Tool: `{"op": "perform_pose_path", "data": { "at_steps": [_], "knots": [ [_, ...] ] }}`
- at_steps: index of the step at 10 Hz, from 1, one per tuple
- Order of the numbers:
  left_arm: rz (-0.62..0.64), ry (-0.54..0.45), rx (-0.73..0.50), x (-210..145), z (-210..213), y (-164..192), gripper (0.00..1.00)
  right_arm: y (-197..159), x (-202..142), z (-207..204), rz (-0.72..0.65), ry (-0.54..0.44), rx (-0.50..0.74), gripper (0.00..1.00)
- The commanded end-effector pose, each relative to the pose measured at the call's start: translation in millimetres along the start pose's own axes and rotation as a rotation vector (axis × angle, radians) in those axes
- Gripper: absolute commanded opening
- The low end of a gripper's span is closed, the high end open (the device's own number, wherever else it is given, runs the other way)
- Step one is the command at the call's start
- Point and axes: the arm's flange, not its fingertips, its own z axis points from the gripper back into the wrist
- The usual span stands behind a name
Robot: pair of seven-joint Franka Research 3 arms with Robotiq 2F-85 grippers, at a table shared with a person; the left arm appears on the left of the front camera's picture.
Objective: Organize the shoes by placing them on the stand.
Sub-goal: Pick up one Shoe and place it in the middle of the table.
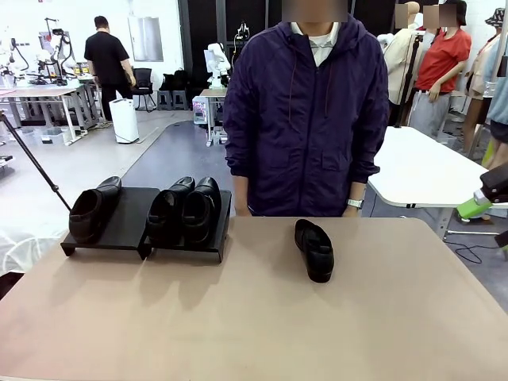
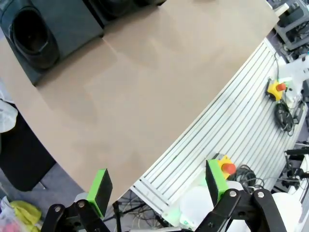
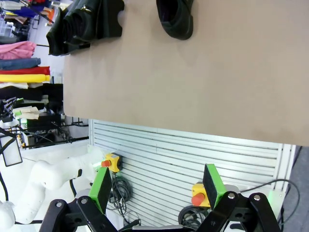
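Three shoes sit on the stand (image 1: 127, 226) at the far left of the table (image 1: 254, 317): one (image 1: 91, 208) on the left panel, a pair (image 1: 186, 208) on the right one. The fourth shoe (image 1: 314, 249) lies loose right of centre, near the far edge just in front of the person (image 1: 305, 111). Everything nearer is bare tabletop, nothing blocking. Left gripper (image 2: 157, 186) and right gripper (image 3: 157, 186) both have fingers spread apart, holding nothing, hanging off the near edge.

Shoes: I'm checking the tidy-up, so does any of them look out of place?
Yes. One shoe lies alone on the table, right of the stand, in front of the person. The other three shoes sit on the stand, one on its left panel and two on its right, with room left beside the single one.
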Motion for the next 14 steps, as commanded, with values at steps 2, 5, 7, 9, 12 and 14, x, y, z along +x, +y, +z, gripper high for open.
{"op": "perform_pose_path", "data": {
  "at_steps": [2,5,7,9,12,14],
  "knots": [
    [0.004,0.01,-0.001,1.3,2.8,1.0,1.0,0.0,1.2,0.6,0.02,0.001,0.025,1.0],
    [0.004,0.01,-0.001,1.3,2.8,1.0,1.0,59.8,57.6,-70.2,0.079,0.108,-0.254,1.0],
    [0.004,0.01,-0.001,1.3,2.8,1.0,1.0,104.9,102.4,-151.6,0.102,0.196,-0.451,1.0],
    [0.004,0.01,-0.001,1.3,2.8,1.0,1.0,143.0,118.6,-228.4,0.12,0.172,-0.527,1.0],
    [0.004,0.01,-0.001,1.3,2.8,1.0,1.0,169.8,138.1,-308.1,0.056,0.018,-0.6,1.0],
    [0.004,0.01,-0.001,1.3,2.8,1.0,1.0,162.4,126.0,-298.6,0.105,0.06,-0.558,1.0]
  ]
}}
